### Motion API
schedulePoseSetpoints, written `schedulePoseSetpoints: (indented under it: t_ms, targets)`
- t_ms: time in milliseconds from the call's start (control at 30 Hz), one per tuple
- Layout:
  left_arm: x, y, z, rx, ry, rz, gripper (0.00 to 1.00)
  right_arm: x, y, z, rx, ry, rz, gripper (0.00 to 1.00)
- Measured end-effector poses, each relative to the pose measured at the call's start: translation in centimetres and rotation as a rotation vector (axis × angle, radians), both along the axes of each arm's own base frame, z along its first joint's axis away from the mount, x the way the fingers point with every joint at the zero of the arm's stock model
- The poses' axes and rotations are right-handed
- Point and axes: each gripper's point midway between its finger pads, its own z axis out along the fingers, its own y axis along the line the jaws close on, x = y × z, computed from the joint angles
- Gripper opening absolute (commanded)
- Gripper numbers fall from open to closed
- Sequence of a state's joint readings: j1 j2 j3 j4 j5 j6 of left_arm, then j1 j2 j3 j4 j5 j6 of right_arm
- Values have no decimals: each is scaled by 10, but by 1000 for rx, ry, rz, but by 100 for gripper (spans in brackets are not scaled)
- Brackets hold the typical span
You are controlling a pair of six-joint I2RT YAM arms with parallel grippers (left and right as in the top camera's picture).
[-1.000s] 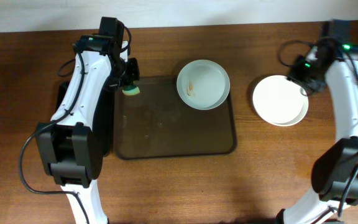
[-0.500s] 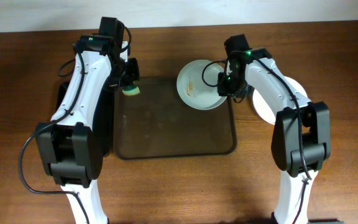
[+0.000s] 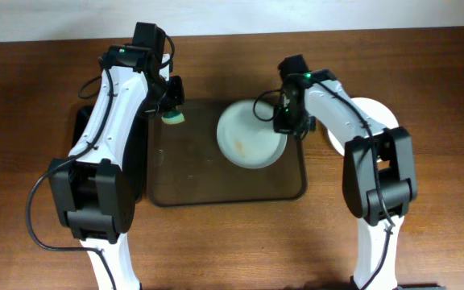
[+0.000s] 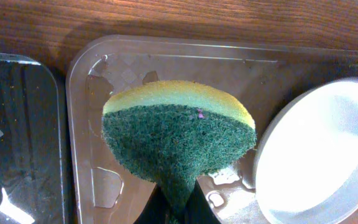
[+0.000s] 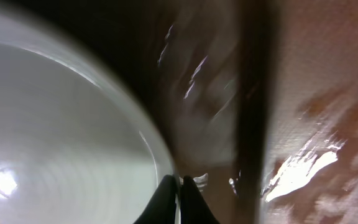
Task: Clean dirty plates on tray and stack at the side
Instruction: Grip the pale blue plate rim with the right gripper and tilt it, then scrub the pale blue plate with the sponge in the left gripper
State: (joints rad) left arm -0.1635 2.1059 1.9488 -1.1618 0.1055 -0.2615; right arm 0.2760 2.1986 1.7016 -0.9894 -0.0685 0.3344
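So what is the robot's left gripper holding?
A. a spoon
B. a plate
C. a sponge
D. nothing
C: the left gripper pinches a green-and-yellow sponge over a corner of the dark brown tray, while the white plate is at the right gripper.
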Motion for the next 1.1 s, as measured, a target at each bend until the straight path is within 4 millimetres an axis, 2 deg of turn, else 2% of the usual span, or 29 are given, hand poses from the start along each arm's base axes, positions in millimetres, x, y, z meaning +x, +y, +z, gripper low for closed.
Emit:
schedulePoseSetpoints:
  t_ms: [133,200,267,333,367,433,467,533,633,700,733,833,967,1100]
  targets:
    - [0,0,0,0,0,0,0,-47,31,0,-40,138,21,5]
    - [0,0,0,0,0,0,0,-57,53,0,-29,143,43,26]
    - [0,0,0,0,1,0,0,-54,58,5,-13,135,53,52]
    - [-2,0,0,1,8,0,0,-33,66,19,25,61,88,55]
    - [-3,1,-1,2,14,0,0,-21,70,24,43,12,126,54]
    - [-13,2,-3,8,52,0,0,-7,77,28,63,-57,209,40]
    - [-17,3,-4,12,71,0,0,-3,79,27,66,-78,252,37]
    - [-22,3,-5,14,92,0,1,-1,80,22,64,-83,297,38]
    - [-25,1,-5,1,103,-3,0,-6,78,0,48,-41,332,36]
    - [-25,1,-5,-3,104,-4,1,-9,77,-8,42,-19,340,23]
    - [-25,0,-5,-5,105,-4,1,-11,76,-11,39,-13,346,6]
    - [-26,0,-5,-5,108,-5,0,-15,76,-11,50,3,316,4]
    - [-28,-6,-6,-6,114,-18,1,-21,80,-12,84,54,96,4]
    - [-37,-21,-27,-1,135,-56,0,-21,81,-12,94,72,-36,4]
